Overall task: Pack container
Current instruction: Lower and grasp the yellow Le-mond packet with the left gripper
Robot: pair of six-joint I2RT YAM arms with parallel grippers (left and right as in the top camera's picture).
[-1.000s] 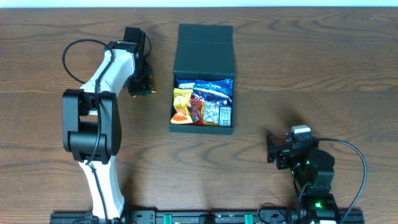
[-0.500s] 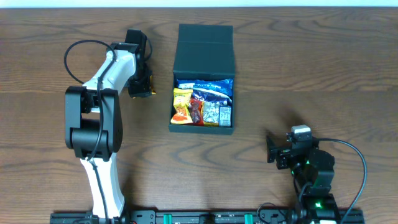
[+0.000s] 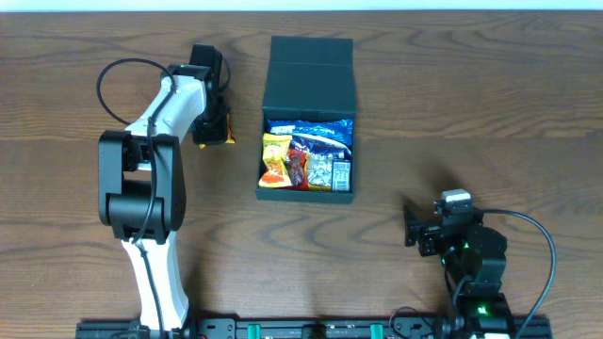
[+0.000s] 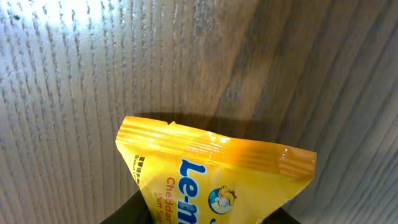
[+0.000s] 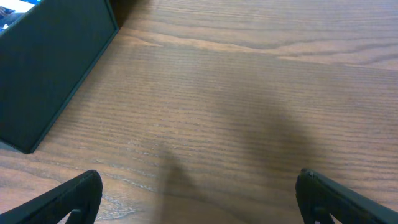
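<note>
- Right gripper (image 5: 199, 190): jaws spread wide, holding nothing, low over the counter (image 3: 490, 122).
- Container (image 3: 309, 80): mid-counter, lid open, snack packets (image 3: 306, 155) inside.
- Left gripper (image 3: 213, 130): straddles a yellow packet (image 4: 211, 168) left of the container; I cannot tell whether it pinches.

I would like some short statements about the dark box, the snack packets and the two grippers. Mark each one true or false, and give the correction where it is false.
1. The container has its lid open. True.
2. The container is empty. False: a blue packet and other snacks lie in it.
3. The right gripper has its jaws wide apart over the table. True.
4. The left gripper is above the container. False: it is to the left of the container, at a yellow packet that is outside it.
</note>
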